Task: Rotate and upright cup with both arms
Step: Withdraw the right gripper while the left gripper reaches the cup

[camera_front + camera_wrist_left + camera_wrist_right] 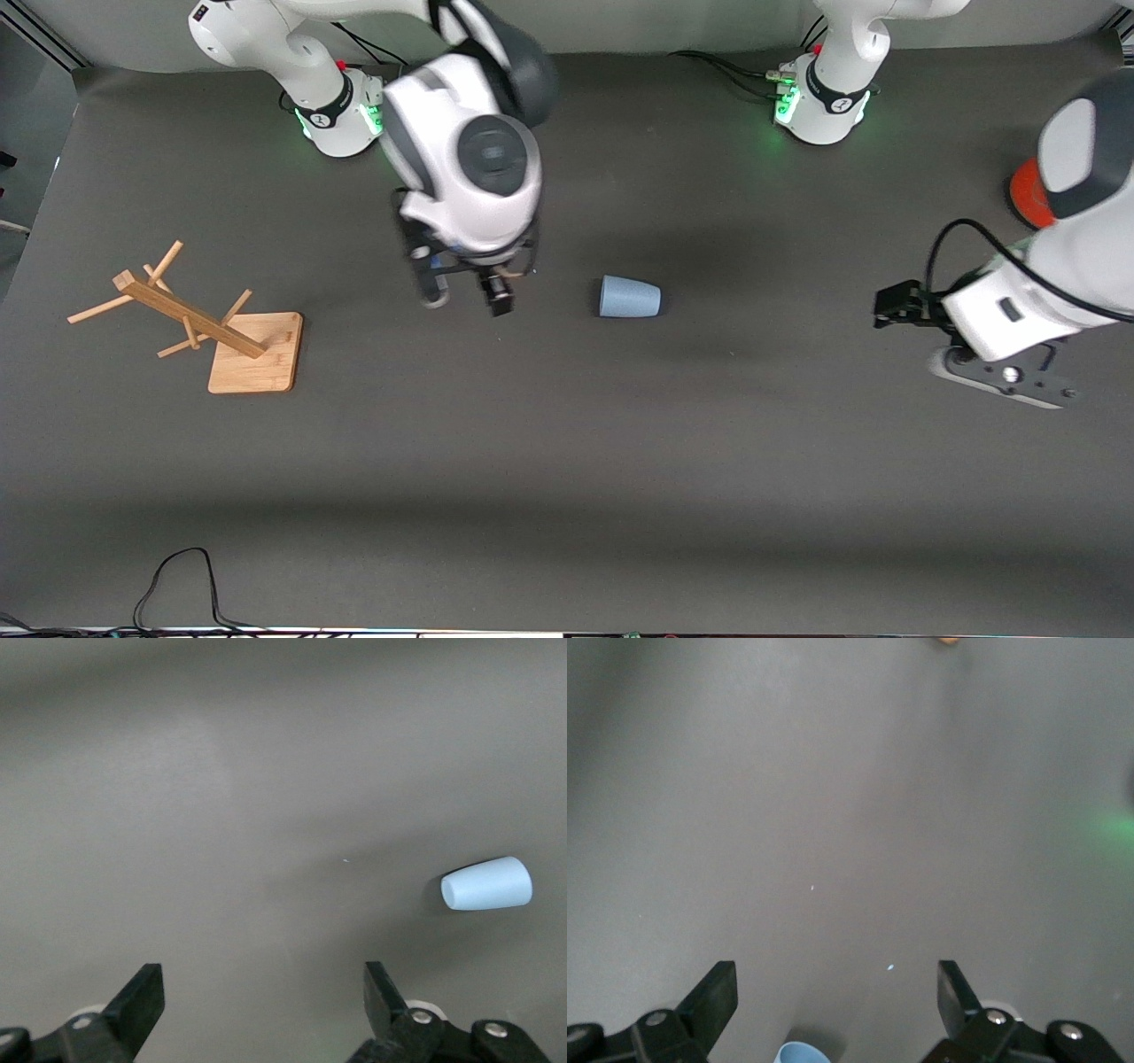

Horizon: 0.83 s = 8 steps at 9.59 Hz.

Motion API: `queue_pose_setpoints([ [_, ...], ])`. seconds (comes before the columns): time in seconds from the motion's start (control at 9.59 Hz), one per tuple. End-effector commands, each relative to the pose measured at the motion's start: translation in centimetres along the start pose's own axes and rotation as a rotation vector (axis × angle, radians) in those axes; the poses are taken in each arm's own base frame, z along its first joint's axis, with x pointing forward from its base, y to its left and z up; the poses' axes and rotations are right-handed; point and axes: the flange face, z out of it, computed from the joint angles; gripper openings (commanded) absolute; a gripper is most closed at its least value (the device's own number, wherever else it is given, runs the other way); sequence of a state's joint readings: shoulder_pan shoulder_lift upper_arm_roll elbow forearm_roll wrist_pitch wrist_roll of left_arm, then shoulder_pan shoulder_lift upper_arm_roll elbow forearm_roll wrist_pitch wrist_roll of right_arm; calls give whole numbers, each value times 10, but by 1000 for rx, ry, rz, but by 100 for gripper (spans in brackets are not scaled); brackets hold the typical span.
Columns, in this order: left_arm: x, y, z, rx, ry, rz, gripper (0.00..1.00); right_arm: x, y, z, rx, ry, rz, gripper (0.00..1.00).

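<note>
While the cup [629, 297] lies on its side near the middle of the desk [567, 461], you have nothing of the task done: it is neither gripped nor turned nor stood on its base. Its wider rim end points toward the right arm's end of the desk, its narrower base toward the left arm's end.

Your right gripper [465, 292] hangs high over the desk, well off to the side of the cup's rim end, fingers spread wide and holding nothing; the right wrist view catches only a sliver of the cup. Your left gripper [897, 303] is well apart from the cup, toward the left arm's end, fingers [140, 1001] also released and empty, with the cup in its wrist view ahead of it (off to one side, not between the fingers).

By my judgement everything remains: closing in, taking hold, rotating, setting it upright.

A wooden rack [199, 321] stands well away from the cup toward the right arm's end.

No brand, label or readable writing shows on the cup; marks on the arm bases are too small to read.
</note>
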<state>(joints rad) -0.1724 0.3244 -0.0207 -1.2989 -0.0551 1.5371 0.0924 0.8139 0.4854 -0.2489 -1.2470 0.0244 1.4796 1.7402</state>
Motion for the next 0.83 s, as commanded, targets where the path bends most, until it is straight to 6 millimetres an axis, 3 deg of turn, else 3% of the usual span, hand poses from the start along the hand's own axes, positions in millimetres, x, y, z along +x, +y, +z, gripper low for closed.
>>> queue_pose_setpoints([
  [0.0, -1, 67, -4, 87, -6, -37, 100, 81, 31, -17, 1, -74, -125, 100],
  [0.31, -9, 184, 13, 230, 22, -79, 100, 218, 73, -32, 65, -139, -375, 100],
  [0.42, -10, 217, 28, 271, 24, -65, 100, 254, 90, -36, 93, -150, -452, 100],
  [0.73, -5, 302, 65, 369, 78, 26, 100, 330, 133, -39, 158, -158, -634, 100],
])
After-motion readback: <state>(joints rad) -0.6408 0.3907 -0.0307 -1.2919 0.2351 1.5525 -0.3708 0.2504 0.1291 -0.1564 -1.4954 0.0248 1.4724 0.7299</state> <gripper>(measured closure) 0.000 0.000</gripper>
